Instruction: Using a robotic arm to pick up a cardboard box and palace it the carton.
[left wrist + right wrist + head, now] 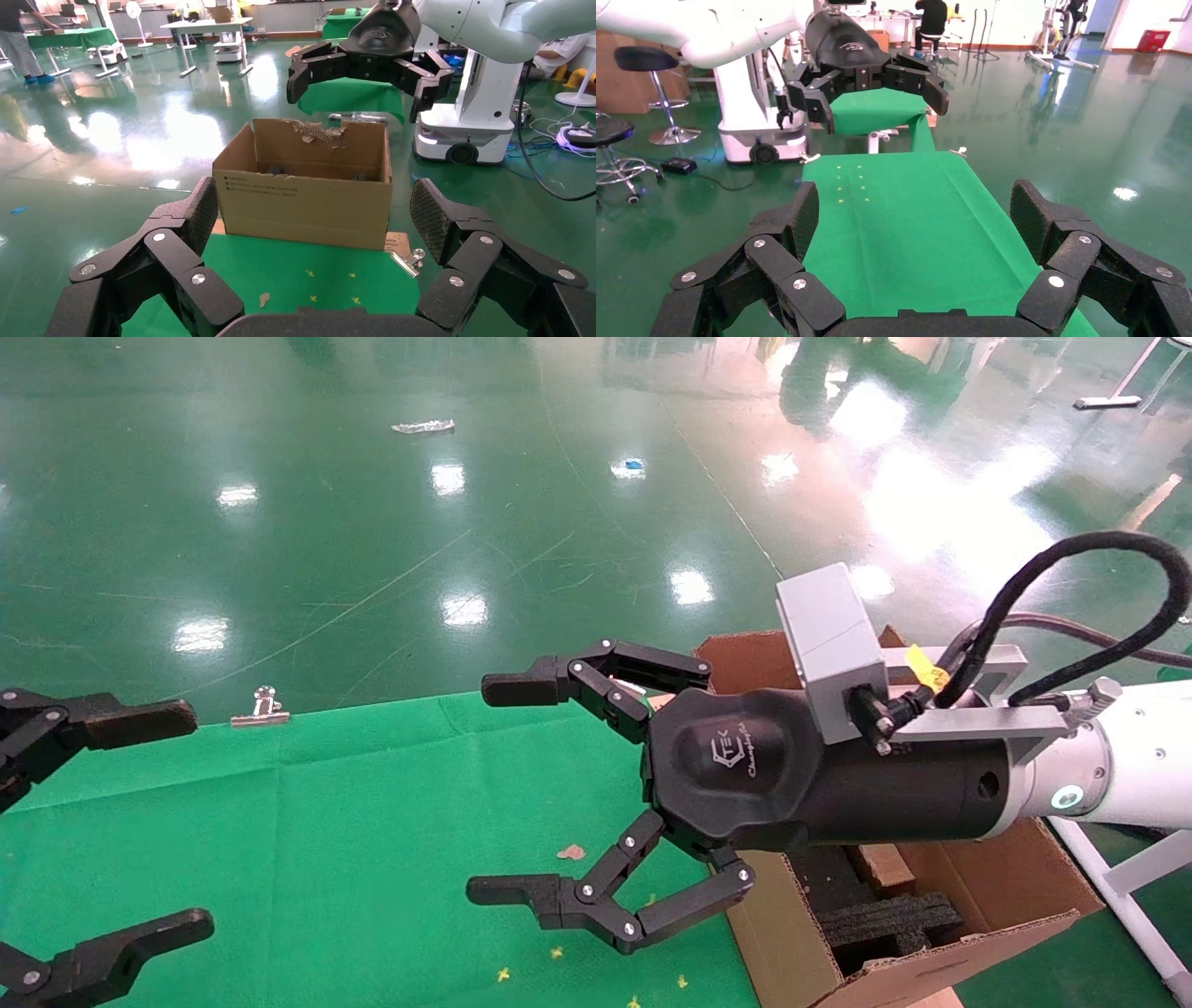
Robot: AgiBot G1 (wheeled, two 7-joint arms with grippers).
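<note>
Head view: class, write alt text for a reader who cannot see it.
The right gripper, fingers open and empty, reaches over the green cloth beside the carton with black foam inserts. The left gripper, also open, is at the left edge. A metal clip lies at the cloth's far edge.

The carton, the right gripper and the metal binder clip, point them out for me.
carton (309,203), left wrist view, its printed front wall.
right gripper (498,789), head view, midway between its open fingers.
binder clip (262,711), head view, its silver body.
</note>
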